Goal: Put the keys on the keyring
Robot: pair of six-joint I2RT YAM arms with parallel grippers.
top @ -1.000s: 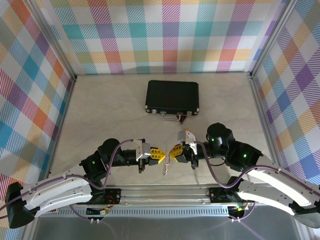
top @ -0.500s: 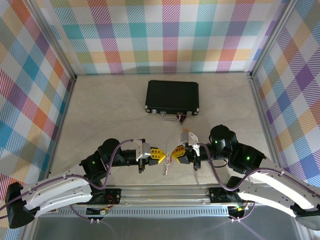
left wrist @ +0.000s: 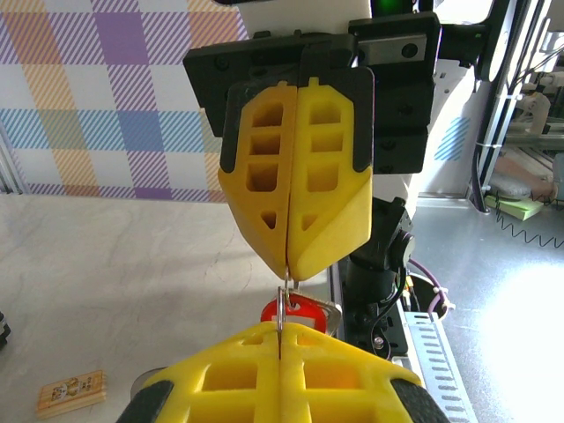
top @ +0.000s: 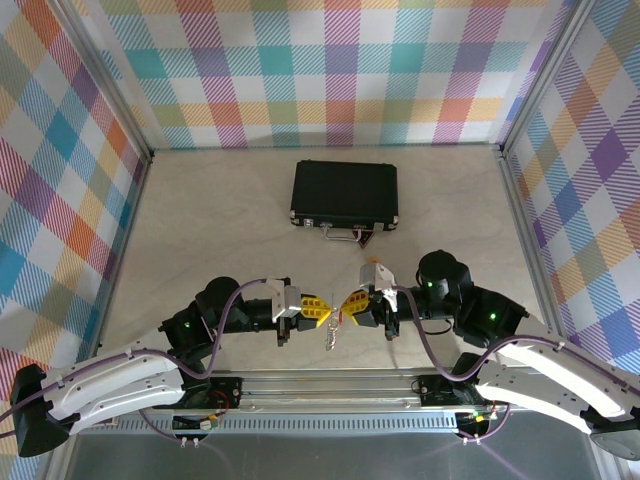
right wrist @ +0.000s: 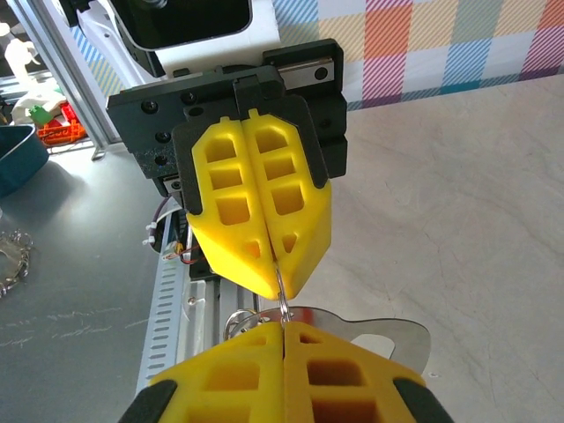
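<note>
Left gripper (left wrist: 280,330) and right gripper (left wrist: 288,271) are close together tip to tip, keyring (left wrist: 282,300) held between them, red key (left wrist: 300,311) glimpsed behind; print on the small tag (left wrist: 72,393) cannot be read.

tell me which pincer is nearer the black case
Right, narrowly. The right pincer sits nearside of the black case, opposite its handle; the left pincer faces it tip to tip, slightly farther from the case.

Bright even light, soft shadows, wrist-cam bg slightly blurred

key (left wrist: 304,310) mostly hid behind left fingers (left wrist: 220,379); keyring (right wrist: 392,331) partly behind right fingers (right wrist: 344,377).
</note>
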